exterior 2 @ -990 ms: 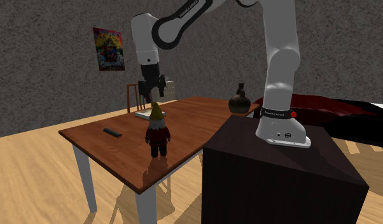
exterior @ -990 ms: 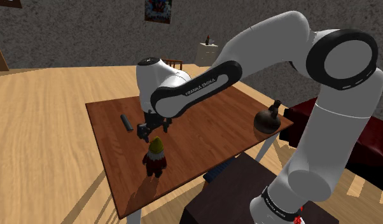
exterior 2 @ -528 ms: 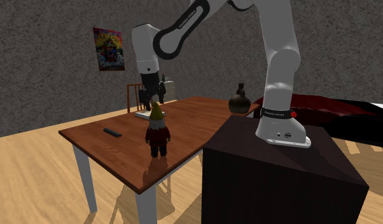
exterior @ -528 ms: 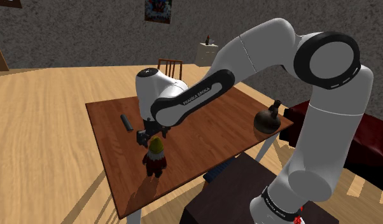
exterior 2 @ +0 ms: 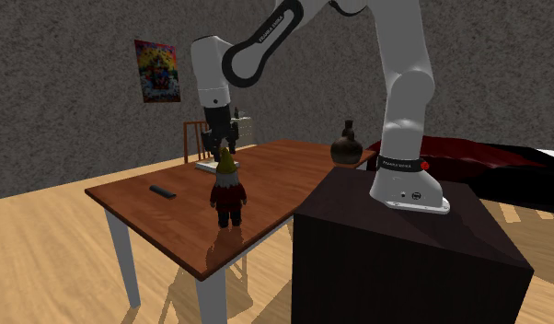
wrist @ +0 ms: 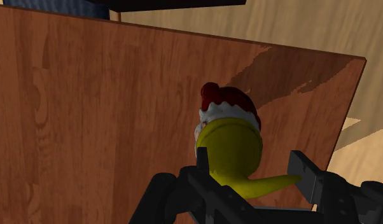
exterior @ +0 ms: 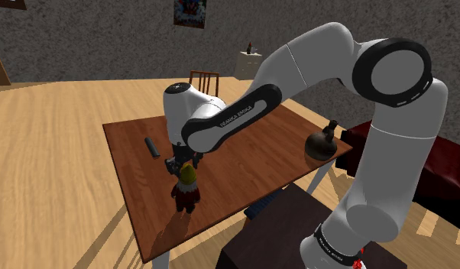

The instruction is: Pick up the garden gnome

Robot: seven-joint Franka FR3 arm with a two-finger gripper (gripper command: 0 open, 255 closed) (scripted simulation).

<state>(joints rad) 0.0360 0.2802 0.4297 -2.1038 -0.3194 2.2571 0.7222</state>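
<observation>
Gripper: released; its two black fingers stand apart on either side of a yellow hat; whether either pad touches the hat cannot be told; in the shoulder view the gripper hangs right over the figure's head
Garden gnome: upright on the brown wooden surface, towards the side at the shoulder view's lower left; pointed yellow hat, red coat; not lifted
Step in hand: judged to be the final approach before closing on the hat or head
Risk: the hat tapers and its tip bends towards one finger; a grip taken high on it could let the gnome slide out or tilt as it rises; an off-centre closing could push the figure over
Other things: a small dark bar lies on the surface, well apart from the gnome; a dark round jug stands near the far corner; a wooden chair waits behind the surface
In the way: nothing between fingers and gnome
</observation>
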